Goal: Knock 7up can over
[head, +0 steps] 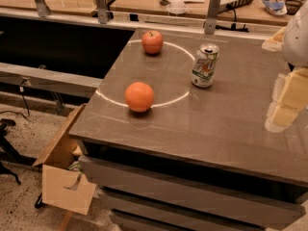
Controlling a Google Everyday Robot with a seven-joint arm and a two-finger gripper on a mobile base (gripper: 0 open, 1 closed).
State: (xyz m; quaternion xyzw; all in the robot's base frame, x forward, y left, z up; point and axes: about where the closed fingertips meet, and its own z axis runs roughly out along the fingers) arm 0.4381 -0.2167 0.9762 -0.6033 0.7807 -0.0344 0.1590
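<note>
The 7up can (205,66) stands on the grey table (207,124) toward the back right, upright, silver-white with green and red markings and a shiny top. My gripper (285,102) is at the right edge of the view, cream-coloured, above the table's right side, well to the right of the can and apart from it. An orange (139,96) lies to the front left of the can. A red apple (152,42) sits at the back left.
A white ring of light (178,99) curves across the table between the fruits and the can. An open cardboard box (65,170) stands on the floor at the left. A glass rail with metal posts (212,12) runs behind the table.
</note>
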